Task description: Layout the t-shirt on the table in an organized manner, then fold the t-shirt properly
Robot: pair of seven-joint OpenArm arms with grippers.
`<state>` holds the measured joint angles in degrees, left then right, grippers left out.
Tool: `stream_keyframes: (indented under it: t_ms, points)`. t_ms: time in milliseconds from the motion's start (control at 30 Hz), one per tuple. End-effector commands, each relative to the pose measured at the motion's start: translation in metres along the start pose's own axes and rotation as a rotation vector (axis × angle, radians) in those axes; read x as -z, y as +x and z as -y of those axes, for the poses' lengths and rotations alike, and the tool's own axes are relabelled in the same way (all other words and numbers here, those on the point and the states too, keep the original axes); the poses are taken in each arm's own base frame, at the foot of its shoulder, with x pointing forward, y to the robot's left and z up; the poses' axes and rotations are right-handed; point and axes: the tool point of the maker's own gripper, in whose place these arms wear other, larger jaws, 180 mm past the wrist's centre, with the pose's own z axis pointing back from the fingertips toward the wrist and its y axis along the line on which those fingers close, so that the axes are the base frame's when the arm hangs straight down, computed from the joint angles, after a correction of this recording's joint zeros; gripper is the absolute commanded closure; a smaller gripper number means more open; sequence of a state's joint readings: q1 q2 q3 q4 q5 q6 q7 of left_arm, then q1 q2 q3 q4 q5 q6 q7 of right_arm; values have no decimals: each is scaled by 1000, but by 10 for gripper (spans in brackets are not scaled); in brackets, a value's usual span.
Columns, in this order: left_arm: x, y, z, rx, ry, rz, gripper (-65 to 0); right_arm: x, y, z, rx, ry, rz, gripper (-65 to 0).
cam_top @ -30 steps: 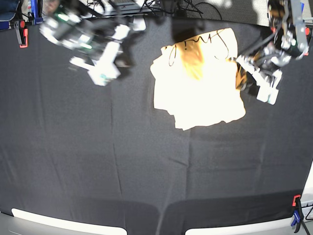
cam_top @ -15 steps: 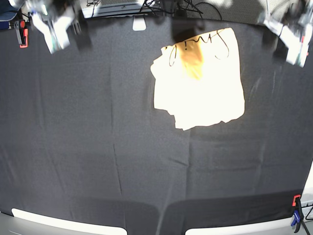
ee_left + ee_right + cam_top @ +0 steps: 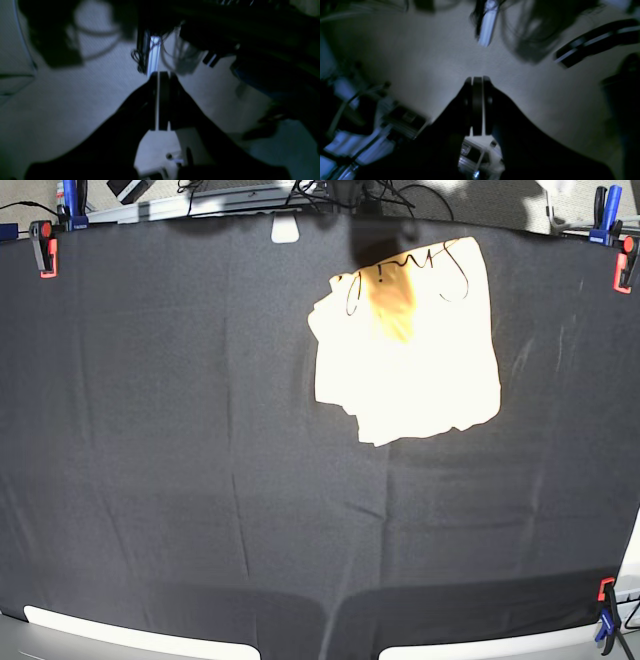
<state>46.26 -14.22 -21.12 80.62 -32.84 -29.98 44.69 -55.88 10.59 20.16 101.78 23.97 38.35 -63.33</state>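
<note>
1 t-shirt (image 3: 410,350), pale and washed near white by glare, lies on the table (image 3: 150,480) toward its far edge, right of centre in the base view. Form: a compact folded block, roughly rectangular, with an uneven stepped lower-left edge and an orange-toned patch near its top.

2 arms, neither present in the base view.

Left gripper (image 3: 160,100): jaws pressed together, nothing between them; wrist view dim and blurred, facing a pale floor and dark cabling, not the table.

Right gripper (image 3: 477,105): jaws likewise closed flat on each other, empty; its view also shows pale floor and blurred equipment.

3 red-and-blue clamps (image 3: 44,248) noted at table corners.

Status, judged: fold appears largely complete, arms clear but still moving.

Risks, judged:
- Ragged lower-left edge suggests misaligned layers; any regrasp with a single pinch could drag the top layer and open the fold.
- Glare hides creases and layer edges, so a corner could be misjudged.
- Shirt sits near the far edge; a push could slide it off.
</note>
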Motion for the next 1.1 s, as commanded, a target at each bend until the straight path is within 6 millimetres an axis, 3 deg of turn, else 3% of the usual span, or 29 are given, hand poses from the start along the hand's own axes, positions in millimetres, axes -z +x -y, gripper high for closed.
stream_keyframes:
  t_ms: [0, 133, 200, 367, 500, 667, 800, 933, 1067]
  points:
    - [4, -8, -7, -21, 6, -12, 0, 6, -9, 6, -15, -2, -49, 0]
    - [35, -28, -29, -116, 37, -13, 0, 46, -28, 33, 22, -35, -203, 0]
    - [47, -30, -42, -148, 68, 34, 0, 64, -26, 51, 39, -71, -225, 0]
    - [69, -23, -59, -156, 123, 131, 0, 108, 5, 86, -2, -117, -167, 0]
    - [91, -10, -50, -133, 117, 161, 0, 130, 33, 104, -44, -139, -115, 0]
    - [124, 10, -21, -120, 119, 186, 0, 139, 84, 120, -7, -187, 13, 0]
    - [143, 23, -8, -163, 200, 212, 0, 136, 125, 118, 62, -166, 90, 0]
    - [152, 32, 10, -174, 175, 226, 0, 132, 143, 119, 57, -169, 124, 0]
    - [155, 33, 17, -178, 165, 228, 0, 132, 144, 118, 56, -168, 133, 0]
